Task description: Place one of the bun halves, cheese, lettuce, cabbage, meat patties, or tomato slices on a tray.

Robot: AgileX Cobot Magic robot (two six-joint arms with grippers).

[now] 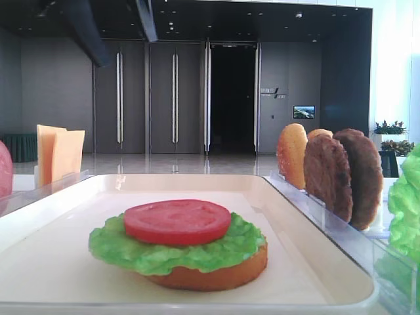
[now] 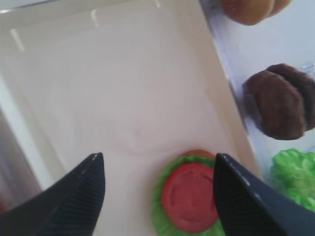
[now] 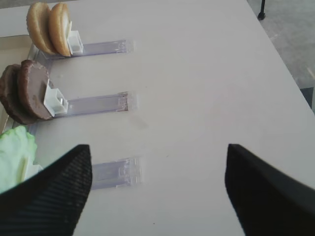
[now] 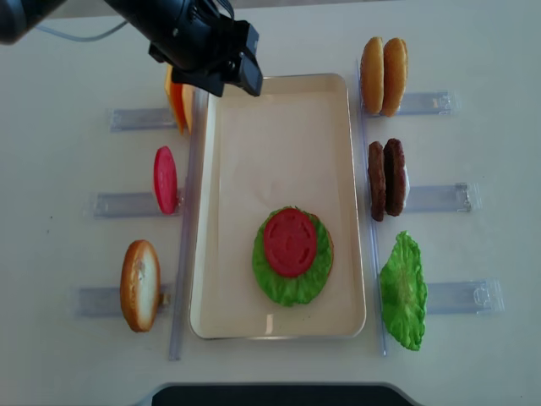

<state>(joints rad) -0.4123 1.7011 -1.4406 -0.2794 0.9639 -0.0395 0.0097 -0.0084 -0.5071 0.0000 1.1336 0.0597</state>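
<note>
We see a cream-white tray (image 4: 279, 110) with a raised rim and rounded corners, lying in the middle of a pale table (image 4: 473, 51). On its near half sits a small stack: a golden-brown bun half (image 1: 216, 275) at the bottom, a ruffled green lettuce leaf (image 4: 292, 283) on it, and a smooth red tomato slice (image 4: 290, 242) on top.

Clear plastic racks (image 4: 431, 197) flank the tray. To the right stand two bun halves (image 4: 383, 76), two dark, rough meat patties (image 4: 387, 179) and another lettuce leaf (image 4: 403, 292). To the left stand cheese slices (image 1: 59, 154), a red tomato slice (image 4: 165, 179) and a bun half (image 4: 140, 285).

Our left gripper (image 2: 157, 196) hovers above the tray, its dark fingers spread and holding nothing. Our right gripper (image 3: 157, 189) hangs over bare table, likewise spread and empty.

Beyond the table lies a dim hall with tall grey doors (image 1: 147, 98)
</note>
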